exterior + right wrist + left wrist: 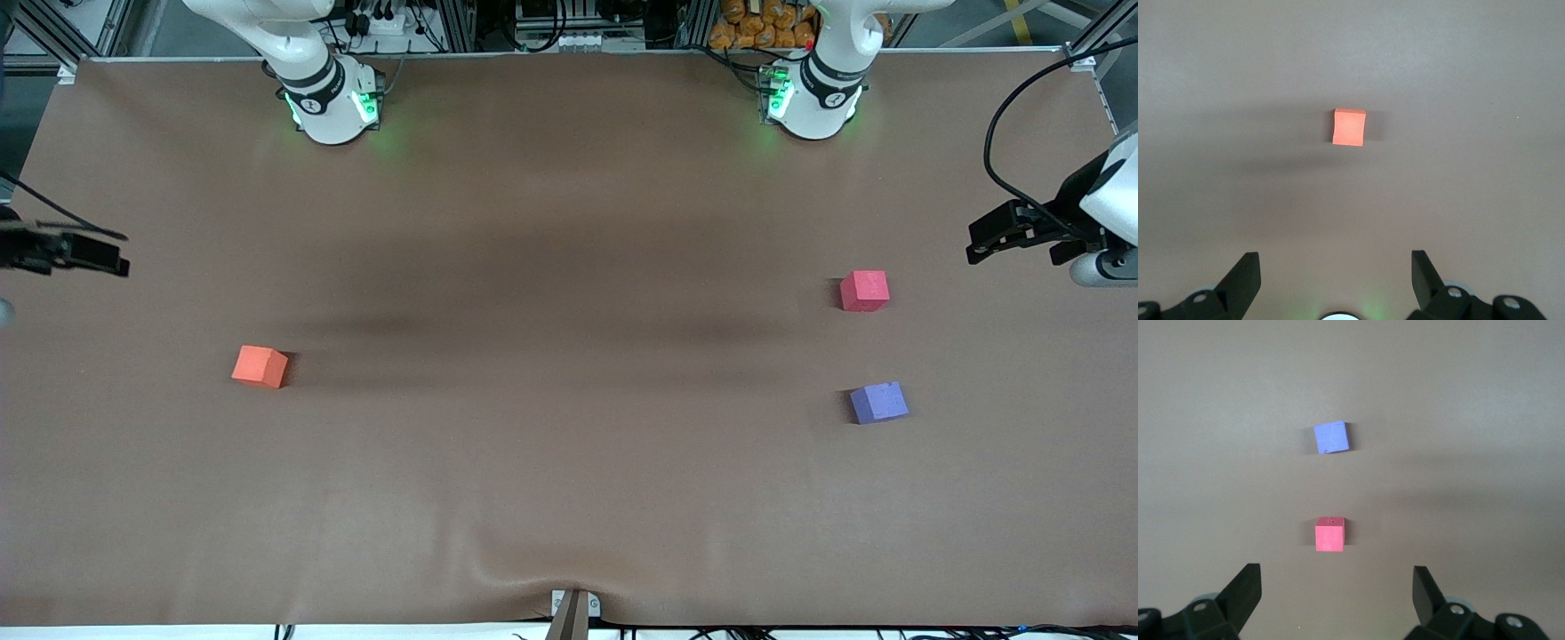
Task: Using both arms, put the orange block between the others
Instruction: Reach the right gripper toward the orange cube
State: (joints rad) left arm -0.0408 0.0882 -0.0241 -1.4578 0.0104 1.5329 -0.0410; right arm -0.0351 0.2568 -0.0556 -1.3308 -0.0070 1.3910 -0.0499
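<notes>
So I see my right gripper (120,253) hovering spread over its table end, near the orange block (260,366). Toward the left arm's end sit the pinkish-red cube (864,291) and bluish-purple cube (878,402), apart; my left gripper (976,243) hangs spread over the brown table (569,480).

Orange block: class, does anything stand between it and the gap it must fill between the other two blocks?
Nothing visible does. Only bare table lies between the orange block and the gap between the red block and purple block.
</notes>
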